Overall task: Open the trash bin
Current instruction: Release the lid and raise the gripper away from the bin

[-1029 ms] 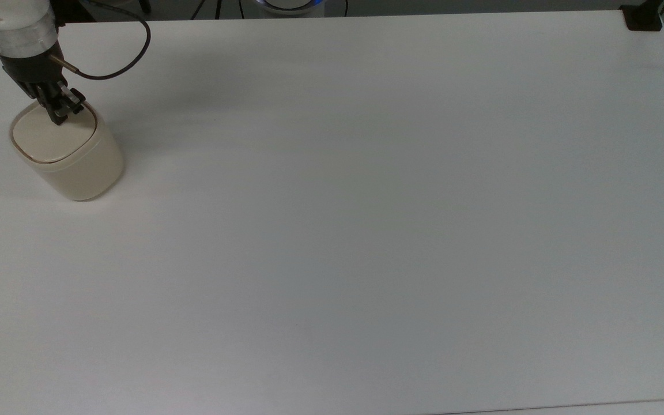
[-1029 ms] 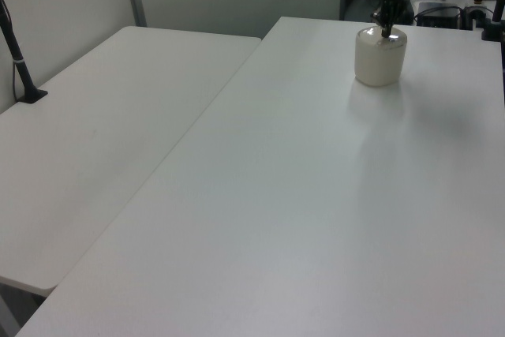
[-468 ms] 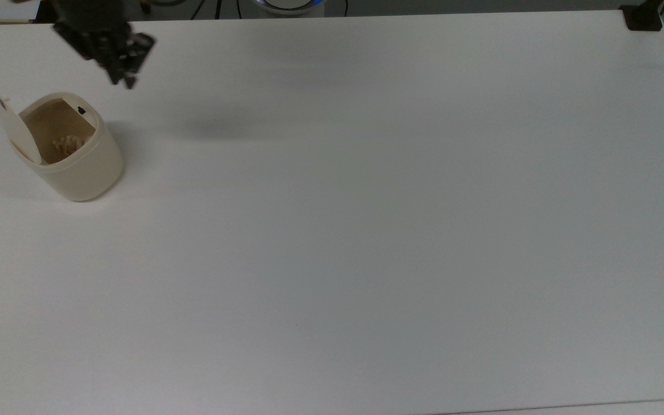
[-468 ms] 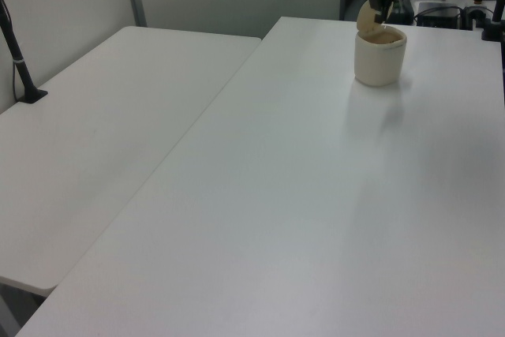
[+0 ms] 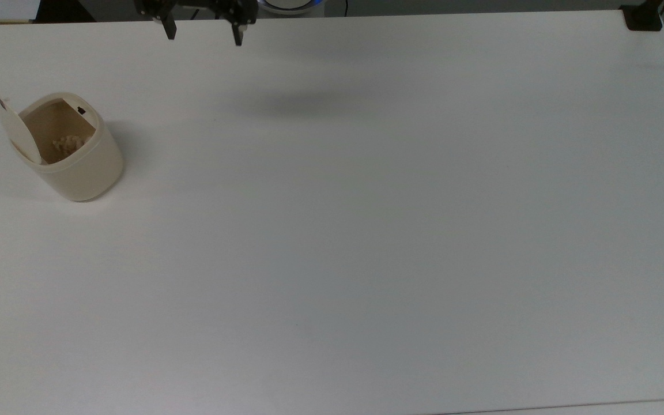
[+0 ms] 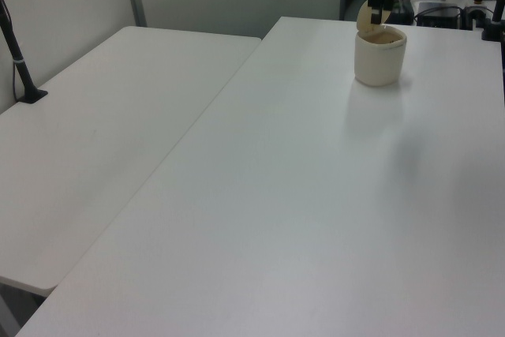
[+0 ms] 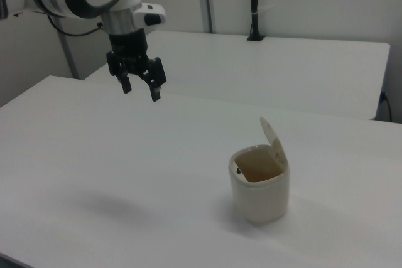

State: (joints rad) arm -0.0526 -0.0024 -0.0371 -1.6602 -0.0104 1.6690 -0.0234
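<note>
The trash bin (image 5: 78, 164) is a small cream tub at the top view's left on the white table (image 5: 366, 230). Its lid (image 5: 14, 125) stands tipped up on its hinge, and the inside shows a pale crumpled scrap (image 5: 68, 143). In the right view the trash bin (image 7: 260, 196) stands at the lower right with the lid (image 7: 274, 142) raised behind it. My gripper (image 5: 203, 31) hangs open and empty at the table's far edge, well to the top view's right of the bin. In the right view the gripper (image 7: 141, 91) is high above the table, up and left of the bin. The left view shows the bin (image 6: 379, 59) far back.
A second white table (image 6: 95, 132) adjoins on the left view's left, carrying a black clamped post (image 6: 20, 61). A black mount (image 5: 643, 17) sits on the top view's far right corner. A broad stretch of bare tabletop lies at the top view's middle and right.
Earlier my gripper pressed on the shut lid. The lid has sprung up; the gripper has lifted, moved to the top view's right and opened its fingers.
</note>
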